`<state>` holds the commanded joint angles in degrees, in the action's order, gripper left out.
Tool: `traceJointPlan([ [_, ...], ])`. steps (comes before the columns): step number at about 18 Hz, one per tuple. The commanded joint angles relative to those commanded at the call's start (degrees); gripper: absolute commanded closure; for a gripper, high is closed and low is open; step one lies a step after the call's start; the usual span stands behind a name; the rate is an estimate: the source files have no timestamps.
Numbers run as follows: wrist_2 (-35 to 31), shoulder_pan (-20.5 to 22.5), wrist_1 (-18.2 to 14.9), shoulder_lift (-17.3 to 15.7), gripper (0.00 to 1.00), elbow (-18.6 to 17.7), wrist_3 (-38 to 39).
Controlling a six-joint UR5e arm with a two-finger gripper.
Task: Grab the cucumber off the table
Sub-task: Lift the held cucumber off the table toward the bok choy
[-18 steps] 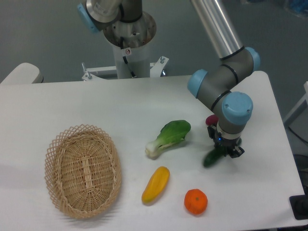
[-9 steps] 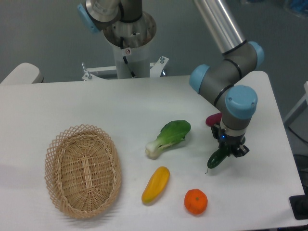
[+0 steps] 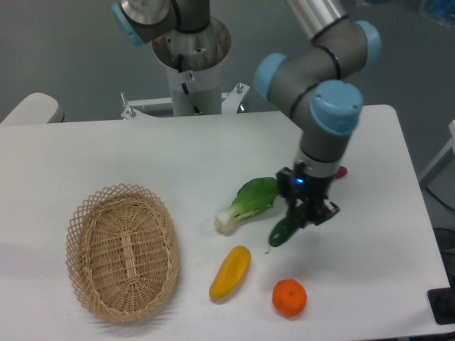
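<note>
The dark green cucumber [image 3: 282,231] hangs tilted above the white table [image 3: 142,156], its lower end pointing down-left. My gripper [image 3: 307,213] is shut on its upper end, which the fingers hide. The held cucumber is just right of the bok choy and above the gap between the squash and the orange.
A leafy bok choy [image 3: 249,202] lies left of the gripper. A yellow squash [image 3: 229,272] and an orange [image 3: 289,297] lie near the front edge. A wicker basket [image 3: 121,250] stands at the left. A magenta vegetable [image 3: 342,171] peeks out behind the arm.
The gripper has risen and swung left with the cucumber in it, from the right side of the table to beside the bok choy. The magenta vegetable is now mostly hidden by the arm.
</note>
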<state>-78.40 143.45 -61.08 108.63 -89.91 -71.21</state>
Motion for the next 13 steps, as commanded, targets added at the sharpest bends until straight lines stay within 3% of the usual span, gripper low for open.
traceJointPlan([
  [6,1.8,-1.3,-1.0,-2.2,0.75,-0.5,3.5],
  [13,2.0,-1.1,-1.1,-2.2,0.75,0.0,3.6],
])
